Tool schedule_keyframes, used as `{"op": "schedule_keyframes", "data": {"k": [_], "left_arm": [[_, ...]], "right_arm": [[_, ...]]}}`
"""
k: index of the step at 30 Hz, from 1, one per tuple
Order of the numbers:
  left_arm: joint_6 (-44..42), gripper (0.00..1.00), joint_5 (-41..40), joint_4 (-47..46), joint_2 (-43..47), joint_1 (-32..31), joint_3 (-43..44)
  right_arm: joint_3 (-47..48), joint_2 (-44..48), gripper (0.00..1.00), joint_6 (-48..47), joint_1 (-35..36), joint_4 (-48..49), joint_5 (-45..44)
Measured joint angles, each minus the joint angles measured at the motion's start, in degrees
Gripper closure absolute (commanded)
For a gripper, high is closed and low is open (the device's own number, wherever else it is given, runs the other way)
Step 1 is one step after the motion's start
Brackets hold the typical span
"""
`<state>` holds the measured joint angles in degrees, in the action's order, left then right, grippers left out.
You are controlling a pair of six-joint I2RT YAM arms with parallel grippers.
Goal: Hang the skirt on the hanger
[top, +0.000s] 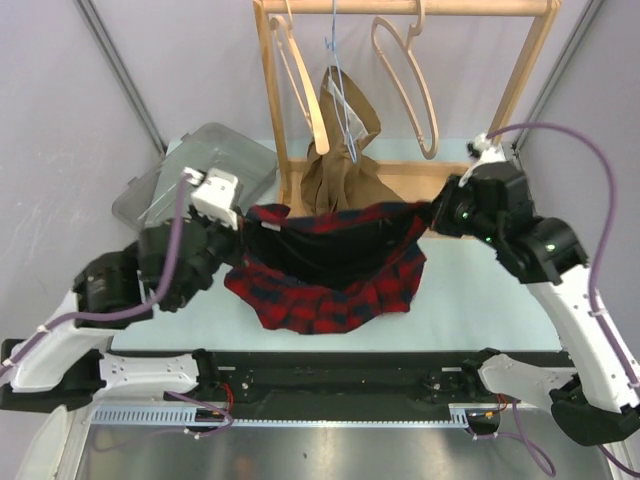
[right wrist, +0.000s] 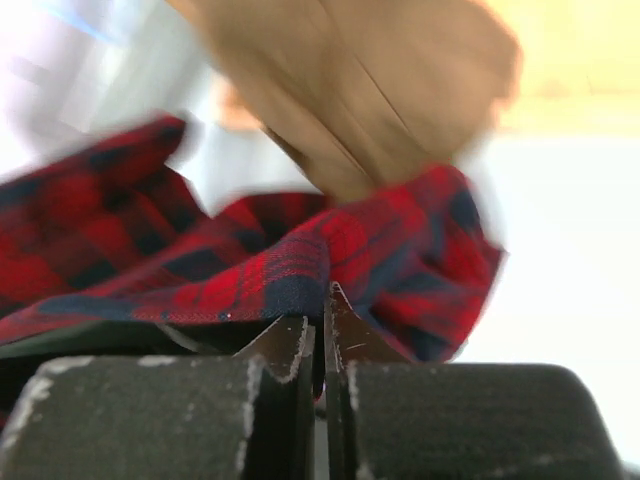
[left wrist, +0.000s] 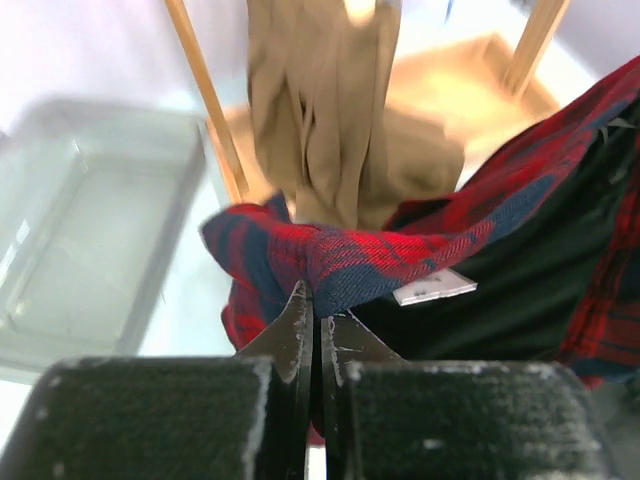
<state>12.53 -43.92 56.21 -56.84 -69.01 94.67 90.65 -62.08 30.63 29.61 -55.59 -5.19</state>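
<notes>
Your left claw (top: 240,218) is clamped on the left end of the plaid skirt's (top: 330,285) waistband. Your right claw (top: 436,214) is pinched shut on the right end. The skirt is stretched wide and lifted between them, its hem sagging onto the middle of the desk (top: 470,290). Just behind it, at the far edge, stands the wooden rack (top: 527,70) with a wooden hanger (top: 428,100) on its rail. A tan garment (top: 340,175) hangs there too, apparently from a blue wire hanger (top: 340,85). A clear bin (top: 200,165) sits at the far left corner.
</notes>
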Motion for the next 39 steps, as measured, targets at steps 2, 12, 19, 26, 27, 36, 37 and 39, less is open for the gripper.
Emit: {"op": "schedule_keyframes", "data": {"k": [2, 12, 19, 26, 27, 36, 37, 39], "left_arm": [[1.6, 1.0, 3.15, -1.4, 2.1, 2.36, -7.96], [8.48, 1.0, 29.55, -11.52, 2.78, 19.65, -41.59], [7.93, 1.0, 42.45, -16.7, -0.74, 25.4, -41.13], [6.75, 1.0, 48.02, -16.76, -4.39, 27.23, -35.54], [6.54, 1.0, 48.72, -16.57, -4.83, 27.47, -34.45], [4.94, 0.98, 51.8, -15.23, -9.05, 29.2, -28.83], [4.9, 0.97, 51.95, -15.15, -9.16, 29.35, -28.81], [4.76, 0.97, 52.22, -14.91, -9.25, 29.59, -28.81]], "right_arm": [[-6.95, 0.66, 1.0, 0.9, 0.02, 0.07, -0.61], [-29.09, -3.19, 1.0, 3.23, -3.45, 2.19, -2.54], [-27.43, -6.86, 0.54, 1.55, -4.59, 3.78, -2.34], [-22.1, -2.75, 0.25, -1.73, -4.61, 6.29, -1.53], [-21.2, -1.66, 0.23, -2.29, -4.61, 6.75, -1.36], [-4.11, 3.58, 0.14, -11.41, -5.66, 10.19, -0.48], [-1.03, 2.12, 0.14, -12.37, -5.97, 10.69, -0.68], [5.66, -1.2, 0.14, -13.99, -6.69, 11.63, -1.05]]}}
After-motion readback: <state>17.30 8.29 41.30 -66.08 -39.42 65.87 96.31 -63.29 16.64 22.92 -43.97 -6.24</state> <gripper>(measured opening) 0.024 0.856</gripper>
